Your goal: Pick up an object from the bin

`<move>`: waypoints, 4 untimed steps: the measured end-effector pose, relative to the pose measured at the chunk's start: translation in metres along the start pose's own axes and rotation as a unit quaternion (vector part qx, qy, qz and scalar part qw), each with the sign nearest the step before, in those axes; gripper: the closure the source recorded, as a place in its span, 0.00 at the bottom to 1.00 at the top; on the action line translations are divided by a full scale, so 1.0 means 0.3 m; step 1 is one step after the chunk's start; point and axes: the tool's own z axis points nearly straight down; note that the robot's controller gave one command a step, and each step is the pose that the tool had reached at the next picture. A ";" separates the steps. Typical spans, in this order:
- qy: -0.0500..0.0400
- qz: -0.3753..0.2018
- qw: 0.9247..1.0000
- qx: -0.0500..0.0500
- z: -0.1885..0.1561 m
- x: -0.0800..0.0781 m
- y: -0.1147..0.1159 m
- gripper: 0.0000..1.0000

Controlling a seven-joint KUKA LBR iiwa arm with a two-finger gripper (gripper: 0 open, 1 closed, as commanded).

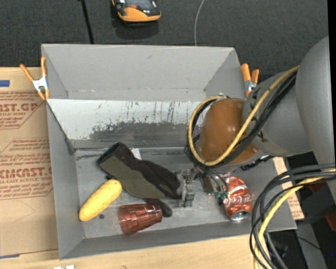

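The pincer (189, 193) hangs low in the front right part of the grey bin (136, 65), under the arm's orange cover (227, 131). Whether it is spread or pressed together I cannot tell. It sits just beside the right end of a dark olive-brown mitt (137, 173), a limp, floppy thing lying slantwise across the middle of the floor. A crushed red drinks can (236, 197) lies near on its right. A copper-coloured cup (138, 217) lies on its side towards the front, and a yellow corn cob (100, 200) lies at the front left.
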 end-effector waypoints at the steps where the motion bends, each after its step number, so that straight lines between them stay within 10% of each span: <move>1: 0.001 0.000 1.000 0.000 0.003 0.003 0.000 0.00; 2: 0.000 0.000 1.000 0.000 0.003 0.001 -0.001 1.00; 4: 0.005 -0.007 1.000 0.000 -0.142 0.029 -0.022 1.00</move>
